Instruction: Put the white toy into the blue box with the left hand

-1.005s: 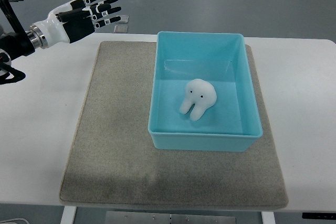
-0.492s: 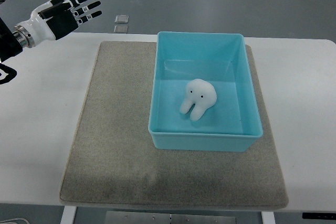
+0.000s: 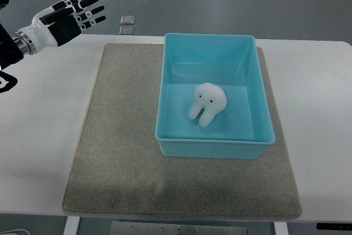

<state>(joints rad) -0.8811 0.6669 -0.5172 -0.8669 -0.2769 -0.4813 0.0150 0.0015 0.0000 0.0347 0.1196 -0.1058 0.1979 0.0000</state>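
Observation:
A white tooth-shaped toy [image 3: 207, 103] with two black eyes lies on the floor of the blue box [image 3: 169, 78], near its middle. The box stands on a grey mat [image 3: 121, 136]. My left hand [image 3: 74, 14] hovers at the far upper left, over the table's back edge, well away from the box. Its black-and-white fingers are spread and hold nothing. No right arm shows.
The mat lies on a white table [image 3: 44, 130]. Two small grey squares [image 3: 127, 24] sit on the floor beyond the table's far edge. Bare tabletop lies left and right of the mat.
My left hand has drawn back to the left, away from the box, staying open. The toy and box have not moved.

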